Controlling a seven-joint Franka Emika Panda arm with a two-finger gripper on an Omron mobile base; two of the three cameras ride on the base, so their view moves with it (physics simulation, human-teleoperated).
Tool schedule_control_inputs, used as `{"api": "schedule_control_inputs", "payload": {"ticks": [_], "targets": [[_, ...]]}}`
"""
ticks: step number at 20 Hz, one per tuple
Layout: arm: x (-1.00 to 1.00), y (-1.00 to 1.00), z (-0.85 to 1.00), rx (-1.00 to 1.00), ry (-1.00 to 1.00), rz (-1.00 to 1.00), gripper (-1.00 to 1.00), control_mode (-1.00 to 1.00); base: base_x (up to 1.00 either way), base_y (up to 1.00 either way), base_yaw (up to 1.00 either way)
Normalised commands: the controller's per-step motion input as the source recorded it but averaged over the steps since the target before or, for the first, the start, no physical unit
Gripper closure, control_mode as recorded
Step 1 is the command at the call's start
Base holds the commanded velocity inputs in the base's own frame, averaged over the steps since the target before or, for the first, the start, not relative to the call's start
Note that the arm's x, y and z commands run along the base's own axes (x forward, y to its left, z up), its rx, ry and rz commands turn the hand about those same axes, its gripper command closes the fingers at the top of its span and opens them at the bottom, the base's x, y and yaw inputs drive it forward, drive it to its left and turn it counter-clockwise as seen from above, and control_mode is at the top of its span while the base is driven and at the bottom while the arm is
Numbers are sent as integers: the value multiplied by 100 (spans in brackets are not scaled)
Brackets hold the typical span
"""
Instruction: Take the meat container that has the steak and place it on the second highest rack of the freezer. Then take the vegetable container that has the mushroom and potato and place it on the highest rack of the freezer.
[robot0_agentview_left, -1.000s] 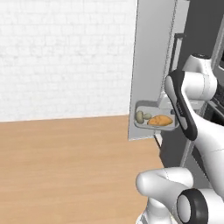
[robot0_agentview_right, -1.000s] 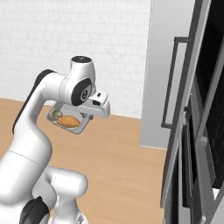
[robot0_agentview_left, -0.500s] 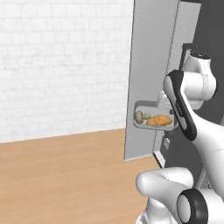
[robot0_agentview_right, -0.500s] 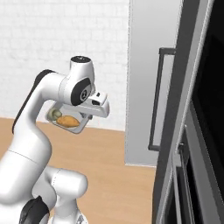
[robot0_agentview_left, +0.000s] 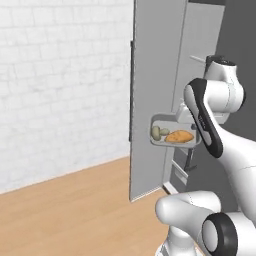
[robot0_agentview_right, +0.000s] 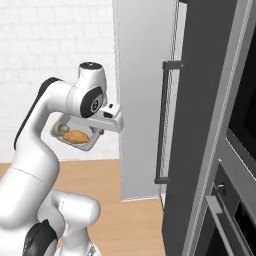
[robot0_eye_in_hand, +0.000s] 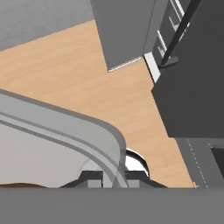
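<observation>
A: Starting at the left, what is there?

B: A white brick wall and bare wood floor, all free room. Then comes the open freezer door, its broad grey inner face showing, standing out into the room.

A: And the vegetable container?

B: The vegetable container hangs in the air just in front of that door. The mushroom lies at its left end, the potato beside it, its long axis running along the tray.

A: Who has it?

B: The tool is clamped nearly closed on the tray's rim; the hand view shows its tips either side of the curved wall.

A: Which way must it go?

B: I judge rightward and up. The freezer opens to the right of the door, and the top rack sits above where the tray rides now. Only a slice of shelves shows there.

A: Anything in the way?

B: The door's edge on the left and the dark cabinet with the long black handle on the right narrow the gap, so the tray should probably enter level and end-on.
</observation>
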Motion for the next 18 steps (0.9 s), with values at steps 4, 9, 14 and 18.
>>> {"api": "schedule_control_inputs", "payload": {"ticks": [4, 9, 14, 18], "targets": [[0, 0, 0, 0, 0, 0, 100, 100, 31, 68, -53], [0, 0, 0, 0, 0, 0, 100, 100, 23, 64, -54], [0, 0, 0, 0, 0, 0, 100, 100, 3, 52, -57], [0, 0, 0, 0, 0, 0, 100, 100, 0, 51, -56]]}}
